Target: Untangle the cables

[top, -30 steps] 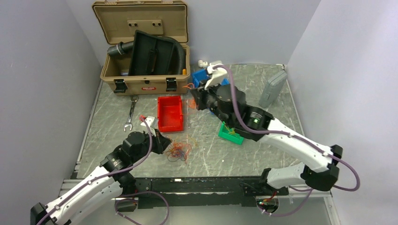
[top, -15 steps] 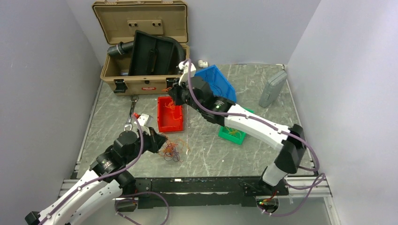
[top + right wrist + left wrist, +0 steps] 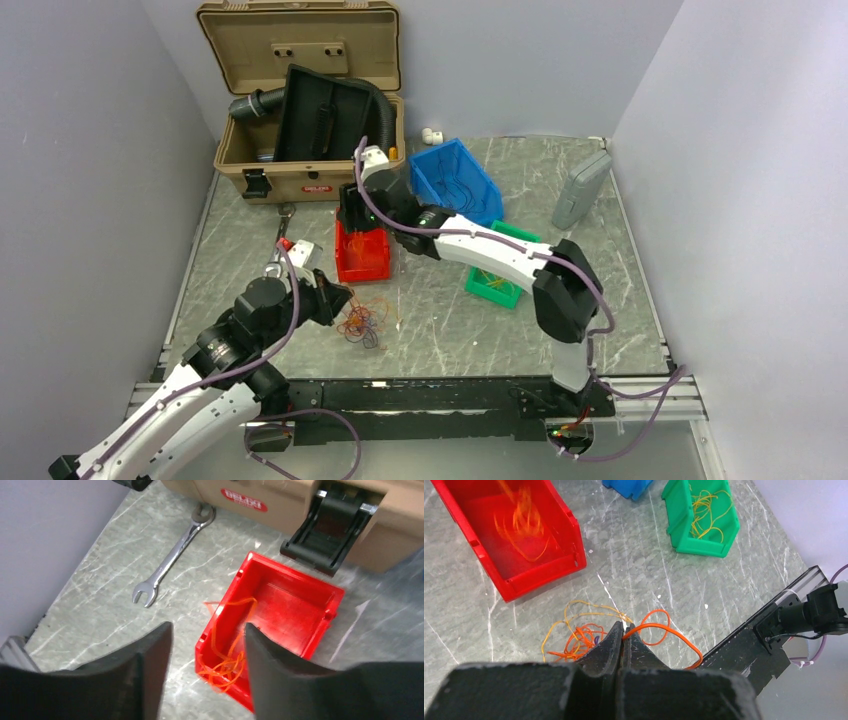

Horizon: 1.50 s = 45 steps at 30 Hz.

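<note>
The cables lie as a small tangle (image 3: 360,322) of orange, yellow and dark strands on the table in front of the red bin (image 3: 365,265). My left gripper (image 3: 343,300) sits at the tangle's left edge, shut on one orange cable (image 3: 674,632) that loops out to the right of its tips (image 3: 625,628). My right gripper (image 3: 207,626) hangs open above the red bin. A loose orange cable (image 3: 227,665) is falling into the bin and no finger touches it. In the left wrist view it shows as a blur (image 3: 521,522) inside the bin.
A green bin (image 3: 492,283) holds yellow cables (image 3: 704,505). A blue bin (image 3: 455,180) lies behind it. The open tan toolbox (image 3: 300,170) with a black hose stands at the back. A wrench (image 3: 170,562) lies left of the red bin, and a grey case (image 3: 580,190) sits far right.
My right arm swung left from the blue bin to above the red bin and its jaws opened, letting an orange cable drop. The left gripper drew back slightly, still shut.
</note>
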Motion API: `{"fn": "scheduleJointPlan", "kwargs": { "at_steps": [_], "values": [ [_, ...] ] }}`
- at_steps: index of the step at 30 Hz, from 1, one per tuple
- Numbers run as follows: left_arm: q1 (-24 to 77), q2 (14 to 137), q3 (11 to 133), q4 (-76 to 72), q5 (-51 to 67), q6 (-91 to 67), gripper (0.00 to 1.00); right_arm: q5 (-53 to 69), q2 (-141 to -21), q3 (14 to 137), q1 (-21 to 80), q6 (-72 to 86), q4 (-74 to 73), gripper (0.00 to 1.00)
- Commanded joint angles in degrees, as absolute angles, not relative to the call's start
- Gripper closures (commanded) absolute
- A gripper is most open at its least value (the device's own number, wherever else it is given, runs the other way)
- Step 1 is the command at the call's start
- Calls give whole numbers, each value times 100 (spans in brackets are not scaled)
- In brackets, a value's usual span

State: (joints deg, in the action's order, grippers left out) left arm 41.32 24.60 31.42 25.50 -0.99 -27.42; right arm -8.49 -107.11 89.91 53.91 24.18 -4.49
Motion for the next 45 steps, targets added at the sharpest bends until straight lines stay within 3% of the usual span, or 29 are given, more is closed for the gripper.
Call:
{"fn": "scheduleJointPlan", "kwargs": {
  "at_steps": [1,7,12,21,28,34,45],
  "values": [
    [4127,2481,3451,2550,-207,-2546,100,-892,-10850,9279,5379,2457,-555,34],
    [4126,2588,3568,2550,-213,-2423,100,-785,-9547,7740,5385,2336,47,31],
    [4129,2673,3718,2537,-128,-2348,100,-331,-7976,5763,5368,2233,879,24],
    [4118,2858,3925,2403,32,-2274,100,939,-5891,3167,5476,2162,2042,27],
    [4122,3087,4036,2311,110,-2404,100,980,-6145,3206,6249,2163,2620,24],
    [4123,3277,4137,2263,74,-2651,100,701,-6922,3847,6838,1817,2888,28],
    [4124,3401,4458,2409,419,-3047,100,-729,-7838,4575,7038,2024,2882,29]
  ]
}}
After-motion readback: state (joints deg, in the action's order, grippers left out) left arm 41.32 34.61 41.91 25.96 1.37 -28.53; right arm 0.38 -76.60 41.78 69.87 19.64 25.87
